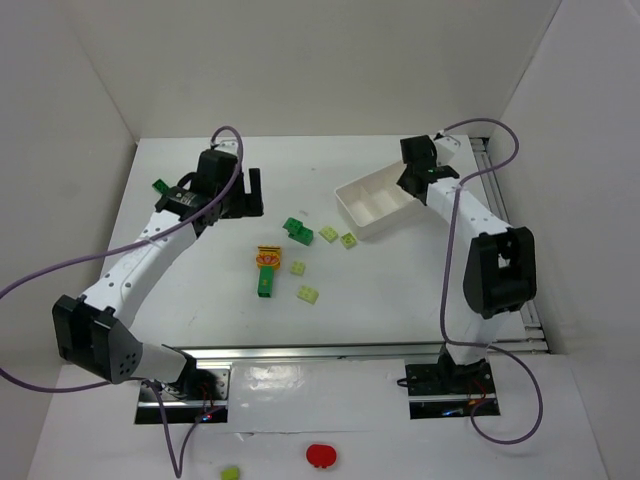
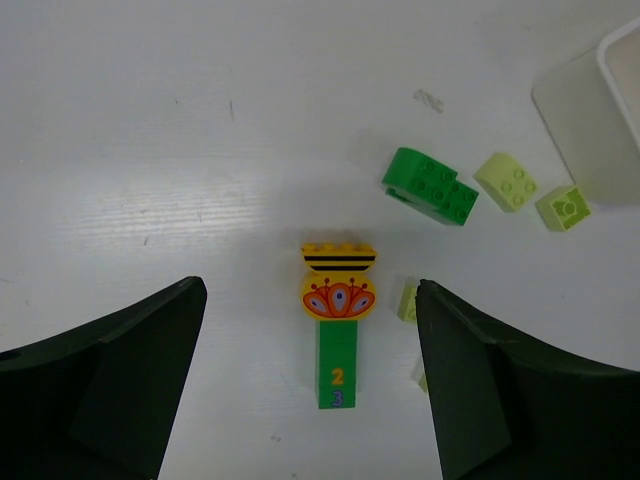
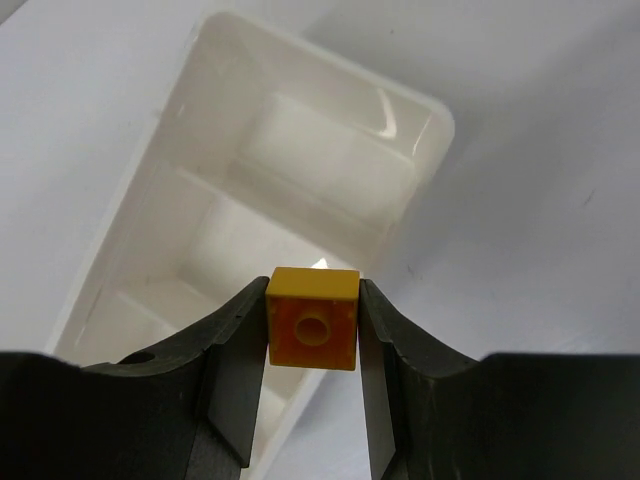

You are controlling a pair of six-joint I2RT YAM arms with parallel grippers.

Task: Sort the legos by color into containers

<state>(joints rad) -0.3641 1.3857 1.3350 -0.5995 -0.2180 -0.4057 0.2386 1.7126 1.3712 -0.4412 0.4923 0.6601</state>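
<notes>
My right gripper [image 3: 313, 335] is shut on a small yellow-orange lego [image 3: 313, 318] and holds it over the near wall of the white divided tray [image 3: 150, 190]; the compartments I see hold nothing. From above, the right gripper [image 1: 415, 176] sits at the tray [image 1: 352, 207]. My left gripper [image 2: 311, 330] is open and empty, hovering above a stack: a striped yellow brick [image 2: 338, 260], a yellow-red flower piece [image 2: 338, 297] and a green brick [image 2: 337, 365]. From above, the left gripper [image 1: 246, 192] is back-left of that stack [image 1: 266, 268].
A dark green lego [image 1: 296, 230] and several lime legos [image 1: 328, 233] lie mid-table between stack and tray. Another green lego [image 1: 159, 185] lies far left by the wall. A red round thing [image 1: 320, 456] and a lime blob [image 1: 230, 473] sit on the front ledge.
</notes>
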